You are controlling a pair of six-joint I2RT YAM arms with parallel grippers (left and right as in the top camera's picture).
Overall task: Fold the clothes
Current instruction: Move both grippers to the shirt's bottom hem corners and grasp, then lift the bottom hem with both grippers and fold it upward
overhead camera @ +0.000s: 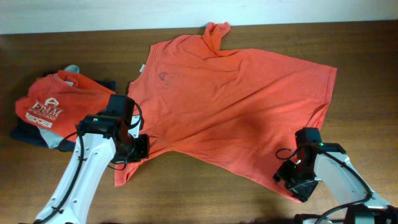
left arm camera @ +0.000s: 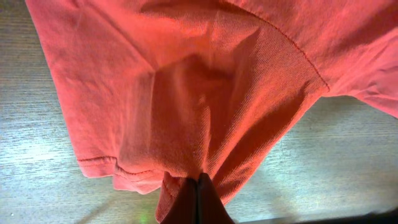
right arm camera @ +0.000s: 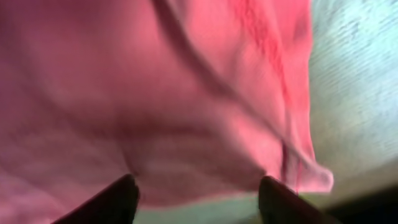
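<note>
Three views share the scene unevenly. Only the overhead one takes in the whole coral-red T-shirt (overhead camera: 236,99), spread wide and rumpled on the brown wooden worktop (overhead camera: 205,193), with its collar toward the left and one sleeve bunched at the far edge. That view alone also shows the pile at the left, where a folded red tee (overhead camera: 56,102) with white print lies on top of grey and navy garments (overhead camera: 28,134), just beside the T-shirt. From above, both wrists cover their own tips, one at the T-shirt's near left corner and the other at its near right corner, so the grip itself shows only in the wrist views. In the left wrist view the left fingers (left arm camera: 189,205) are pressed fully together with a fold of the coral cloth pinched between them. The fabric fans up and away from the tips in taut creases, a stitched hem shows at the lower left, and pale worktop lies to either side. The right wrist view is blurred. The right fingers (right arm camera: 118,202) stand well apart at the bottom edge, not closed on anything. The T-shirt fills the frame beyond the gap between them, with its hemmed corner hanging just by the right-hand finger. Whether the cloth touches either finger cannot be told.
</note>
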